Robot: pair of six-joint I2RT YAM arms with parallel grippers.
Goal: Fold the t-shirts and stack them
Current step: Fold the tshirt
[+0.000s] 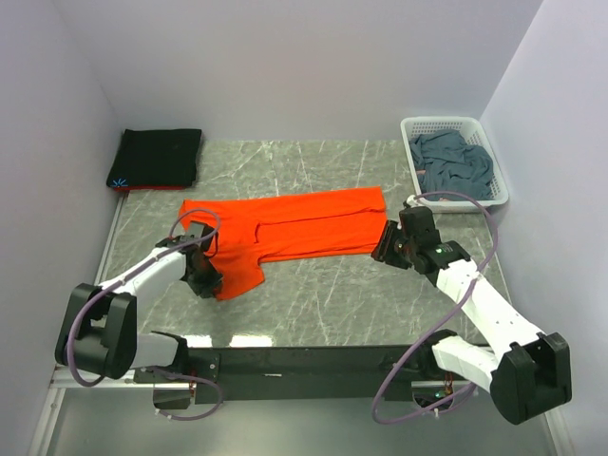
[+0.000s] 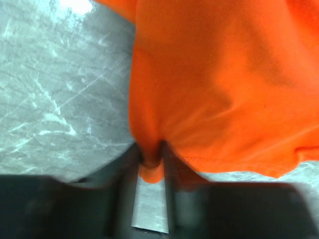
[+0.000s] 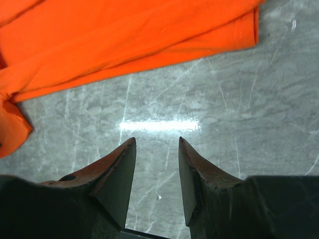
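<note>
The orange t-shirt (image 1: 294, 228) lies spread lengthwise across the marble table (image 1: 323, 294). At the shirt's near-left corner, my left gripper (image 1: 207, 280) is shut on a bunched fold of the orange cloth (image 2: 214, 74). In the left wrist view the fold is pinched between the two fingers of the left gripper (image 2: 150, 159). My right gripper (image 1: 385, 249) stands open just off the shirt's right hem. The right wrist view shows the right gripper (image 3: 157, 142) holding nothing, with the orange t-shirt (image 3: 124, 40) ahead of it. A folded black t-shirt (image 1: 157, 157) rests at the back left. The blue-grey t-shirt (image 1: 456, 161) lies crumpled in the basket.
The white lattice basket (image 1: 442, 122) stands at the back right corner. White walls close in the table on the left, back and right. A black rail (image 1: 304, 361) carrying both arm bases runs along the near edge.
</note>
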